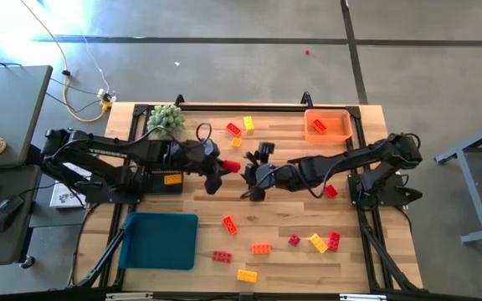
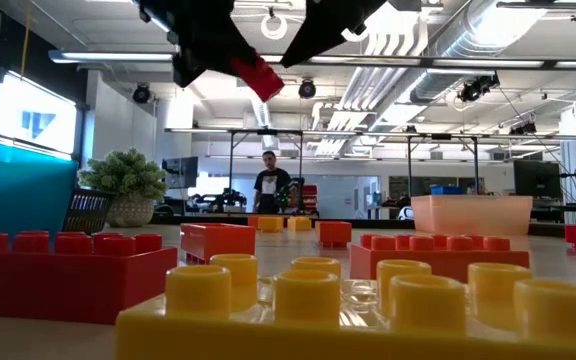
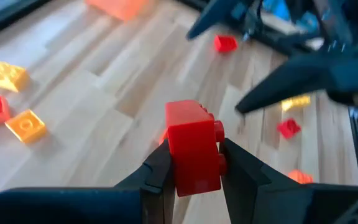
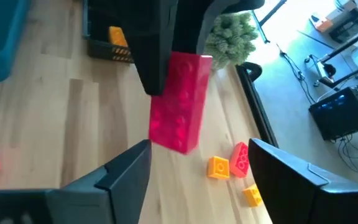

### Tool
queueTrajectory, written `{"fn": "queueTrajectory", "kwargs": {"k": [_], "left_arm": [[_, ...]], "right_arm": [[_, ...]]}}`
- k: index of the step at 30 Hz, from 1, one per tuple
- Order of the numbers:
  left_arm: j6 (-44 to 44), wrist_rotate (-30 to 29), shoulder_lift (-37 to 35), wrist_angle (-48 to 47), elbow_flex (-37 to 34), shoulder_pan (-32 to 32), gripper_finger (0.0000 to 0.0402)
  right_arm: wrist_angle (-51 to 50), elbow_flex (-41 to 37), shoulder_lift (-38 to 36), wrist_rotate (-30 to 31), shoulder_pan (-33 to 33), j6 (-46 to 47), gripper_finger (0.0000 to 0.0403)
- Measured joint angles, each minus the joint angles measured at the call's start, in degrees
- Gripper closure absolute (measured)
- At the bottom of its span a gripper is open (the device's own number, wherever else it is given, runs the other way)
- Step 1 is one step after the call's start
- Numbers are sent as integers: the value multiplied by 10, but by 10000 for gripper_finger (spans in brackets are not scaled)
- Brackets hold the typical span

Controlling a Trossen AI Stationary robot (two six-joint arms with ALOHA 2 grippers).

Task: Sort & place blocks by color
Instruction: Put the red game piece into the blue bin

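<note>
Red studded plastic brick [image 3: 193,148]: clamped between the left gripper [image 3: 194,171] fingers, above mid pale-wood worktop [image 1: 283,219]. Right gripper [image 4: 197,168] fingers spread wide, just beside it, not touching.

The table [image 1: 249,209] is viewed from directly overhead and level from its surface. A red brick [image 3: 193,148] is framed closely by both wrist cameras, from opposite sides.

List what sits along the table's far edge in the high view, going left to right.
Green plant ball → red block → yellow block → orange tray, with a red block inside.
</note>
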Motion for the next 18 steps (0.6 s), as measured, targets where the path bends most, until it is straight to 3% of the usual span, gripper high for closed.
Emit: {"fn": "queueTrajectory", "kwargs": {"k": [9,14,18], "left_arm": [[-24,-12,0,-58,0,-98,323],[-90,-57,0,-135,0,-165,323],[-143,-62,0,-175,0,-217,323]], "right_arm": [[-50,0,0,3,27,68,147],[-75,0,0,2,33,104,147],[-82,0,0,2,33,122,147]]}}
